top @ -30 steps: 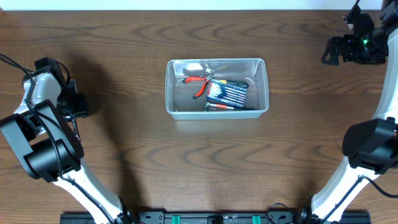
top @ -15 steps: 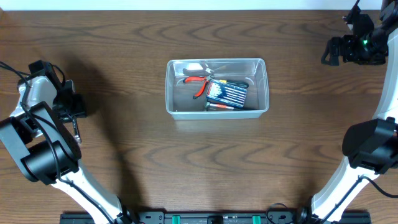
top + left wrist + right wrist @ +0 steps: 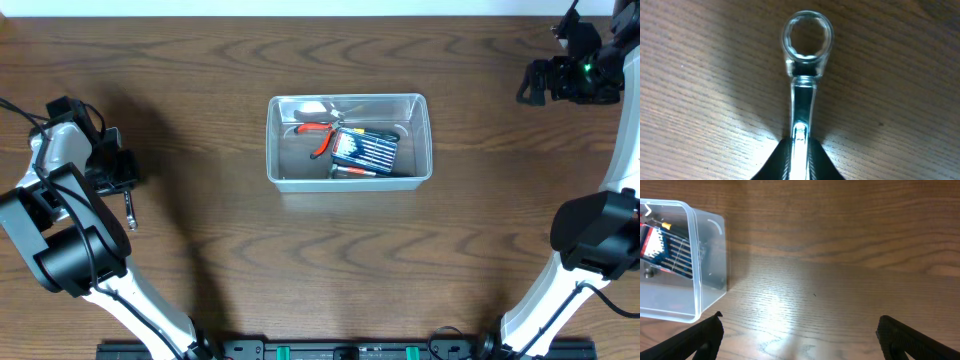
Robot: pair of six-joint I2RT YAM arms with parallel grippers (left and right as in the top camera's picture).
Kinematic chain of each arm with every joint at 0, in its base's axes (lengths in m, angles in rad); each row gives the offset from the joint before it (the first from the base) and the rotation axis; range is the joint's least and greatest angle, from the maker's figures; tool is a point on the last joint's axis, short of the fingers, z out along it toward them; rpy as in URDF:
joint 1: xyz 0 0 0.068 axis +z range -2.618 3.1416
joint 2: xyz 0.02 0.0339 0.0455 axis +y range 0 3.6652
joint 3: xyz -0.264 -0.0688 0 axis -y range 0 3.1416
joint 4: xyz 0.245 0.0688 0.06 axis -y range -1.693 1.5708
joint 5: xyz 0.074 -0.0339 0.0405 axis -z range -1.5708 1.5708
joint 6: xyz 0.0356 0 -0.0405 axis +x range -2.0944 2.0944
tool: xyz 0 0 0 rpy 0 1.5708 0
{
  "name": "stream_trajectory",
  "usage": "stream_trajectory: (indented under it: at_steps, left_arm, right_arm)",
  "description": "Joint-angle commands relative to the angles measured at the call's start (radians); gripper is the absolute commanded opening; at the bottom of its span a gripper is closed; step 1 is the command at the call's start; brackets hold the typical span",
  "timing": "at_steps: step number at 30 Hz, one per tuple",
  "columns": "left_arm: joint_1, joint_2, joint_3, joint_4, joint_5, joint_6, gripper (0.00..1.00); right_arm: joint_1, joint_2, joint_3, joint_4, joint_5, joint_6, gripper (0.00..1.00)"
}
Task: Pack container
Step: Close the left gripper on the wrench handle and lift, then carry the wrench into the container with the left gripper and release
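Clear plastic container [image 3: 350,182] long axis left-to-right, left gripper [image 3: 799,144] clamped on wrench [image 3: 803,95], right gripper [image 3: 799,329] spread wide

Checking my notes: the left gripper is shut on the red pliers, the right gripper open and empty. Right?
No: the left wrist view shows the left gripper shut on a wrench, not the pliers, which lie in the container. The right gripper is open and empty.

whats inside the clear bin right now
In the container: red-handled pliers, a blue pack of slim tools, and a pale shiny item by the far wall. A thin tool pokes out beneath the pack; the rest under it is hidden.
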Motion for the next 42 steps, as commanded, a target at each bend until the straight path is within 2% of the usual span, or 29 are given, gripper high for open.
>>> stream_trajectory:
  at_steps: [1,11,17,23,29,32,35,40,42]
  left_arm:
    - [0.005,0.050,-0.043,0.001,-0.021,-0.006,0.06]
    - [-0.007,0.032,-0.037,0.003,-0.020,-0.035,0.06]
    - [-0.123,-0.090,0.066,-0.124,-0.020,-0.022,0.06]
    - [-0.382,-0.286,0.204,-0.197,-0.020,0.150,0.06]
    - [-0.688,-0.393,0.246,-0.031,-0.020,0.388,0.05]
    - [-0.820,-0.372,0.244,0.043,-0.008,0.465,0.06]
    - [-0.907,-0.320,0.243,0.045,0.052,0.541,0.06]
    - [-0.974,-0.187,0.243,0.037,0.055,0.544,0.06]
    - [-0.982,-0.121,0.243,0.037,0.055,0.584,0.06]
  right_arm:
    - [-0.001,0.010,0.000,-0.003,0.003,0.014,0.99]
    - [0.000,0.010,0.000,-0.004,0.003,0.015,0.99]
    - [0.000,0.010,0.000,-0.008,0.003,0.015,0.99]
    - [0.000,0.010,0.000,-0.008,0.002,0.021,0.99]
    - [0.000,0.010,0.000,-0.007,0.002,0.023,0.99]
    - [0.000,0.010,0.000,-0.007,0.003,0.023,0.99]
    - [0.000,0.010,0.000,-0.007,0.002,0.023,0.99]
    - [0.000,0.010,0.000,-0.008,0.002,0.025,0.99]
    - [0.000,0.010,0.000,-0.008,0.002,0.031,0.99]
